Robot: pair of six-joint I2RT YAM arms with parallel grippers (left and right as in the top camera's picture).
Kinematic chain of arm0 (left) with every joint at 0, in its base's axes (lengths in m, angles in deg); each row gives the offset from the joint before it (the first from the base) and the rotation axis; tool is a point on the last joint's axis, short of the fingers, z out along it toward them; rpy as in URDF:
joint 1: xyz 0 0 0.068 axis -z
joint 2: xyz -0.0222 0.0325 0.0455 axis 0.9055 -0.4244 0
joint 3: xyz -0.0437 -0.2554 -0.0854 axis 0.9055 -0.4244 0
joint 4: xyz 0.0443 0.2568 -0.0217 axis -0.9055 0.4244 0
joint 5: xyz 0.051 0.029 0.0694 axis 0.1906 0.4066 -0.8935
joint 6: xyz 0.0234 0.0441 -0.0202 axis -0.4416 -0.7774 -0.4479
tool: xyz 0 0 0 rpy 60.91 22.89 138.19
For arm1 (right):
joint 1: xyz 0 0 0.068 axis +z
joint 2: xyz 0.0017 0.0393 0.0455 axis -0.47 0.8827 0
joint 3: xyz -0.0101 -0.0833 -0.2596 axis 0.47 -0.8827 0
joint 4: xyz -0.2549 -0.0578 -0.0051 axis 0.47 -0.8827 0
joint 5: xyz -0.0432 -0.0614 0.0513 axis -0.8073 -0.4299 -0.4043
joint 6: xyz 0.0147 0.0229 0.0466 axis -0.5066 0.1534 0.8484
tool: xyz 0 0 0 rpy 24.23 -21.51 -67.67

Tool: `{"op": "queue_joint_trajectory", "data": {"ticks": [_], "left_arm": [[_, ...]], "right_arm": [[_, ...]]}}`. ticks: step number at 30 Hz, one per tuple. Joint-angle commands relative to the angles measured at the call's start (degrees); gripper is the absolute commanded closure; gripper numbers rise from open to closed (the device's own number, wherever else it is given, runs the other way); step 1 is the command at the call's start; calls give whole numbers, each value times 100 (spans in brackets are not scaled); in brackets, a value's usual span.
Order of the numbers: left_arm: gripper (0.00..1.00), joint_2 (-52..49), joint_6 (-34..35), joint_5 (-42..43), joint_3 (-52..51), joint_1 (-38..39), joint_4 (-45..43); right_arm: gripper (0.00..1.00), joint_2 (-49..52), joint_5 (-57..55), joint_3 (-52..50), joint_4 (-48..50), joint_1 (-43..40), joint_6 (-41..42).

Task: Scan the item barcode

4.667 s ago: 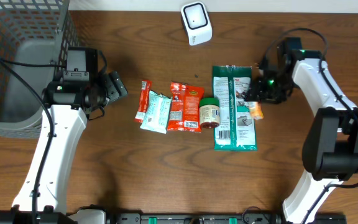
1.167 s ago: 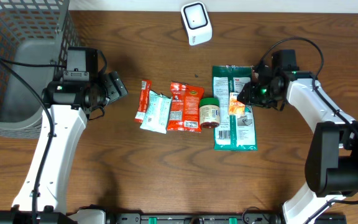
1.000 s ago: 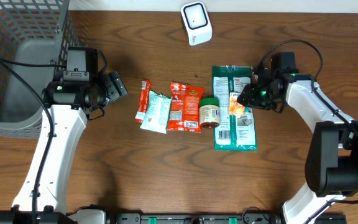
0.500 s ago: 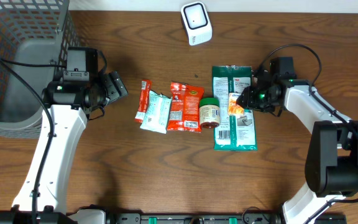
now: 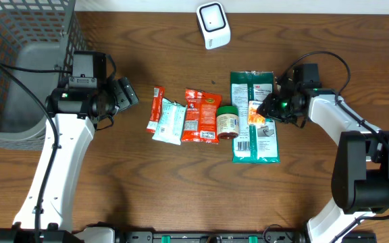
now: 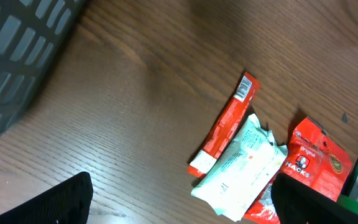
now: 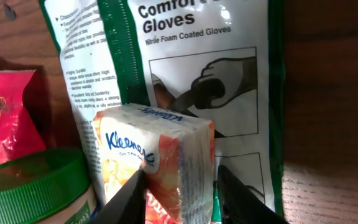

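Tissues (image 7: 160,149) are sitting right between the right gripper's (image 7: 182,173) jaws, on the gloves (image 7: 229,68) beneath them; whether they are pinching yet, I cannot tell. Left gripper (image 6: 185,202) is hanging spread wide, empty. Risk: soft wrapper slipping out, or the jaws snagging the gloves too.

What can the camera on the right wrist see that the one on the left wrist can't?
Only the right wrist view shows the Kleenex pack. Only the left wrist view shows the wire basket, a red stick packet and a pale wrapper. Both show the red snack pouch and the wooden table.
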Motion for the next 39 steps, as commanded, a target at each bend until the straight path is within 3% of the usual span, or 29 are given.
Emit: {"op": "queue_joint_trajectory", "data": {"ticks": [1, 6, 13, 18, 22, 27, 34, 39], "left_arm": [[8, -11, -98, -70, 61, -17, 31], [8, -22, -98, -70, 61, -17, 50], [8, -22, -98, -70, 61, -17, 50], [8, -22, -98, -70, 61, -17, 50], [8, -22, -98, -70, 61, -17, 50], [8, -22, -98, -70, 61, -17, 50], [8, -22, -98, -70, 61, -17, 50], [8, -22, -98, -70, 61, -17, 50]], "right_arm": [[67, -74, -361, -186, 35, 109, 422], [67, -76, -437, -428, 264, 109, 566], [78, -155, -221, -437, 468, 105, 540], [99, -575, -166, -396, 457, 81, 339], [99, -1134, -291, -396, 319, 85, -20], [99, -1816, -1552, -396, -205, 85, -479], [99, -1915, -4291, -398, -984, 85, -616], [99, -1834, -4819, -404, -1064, 87, -599]]}}
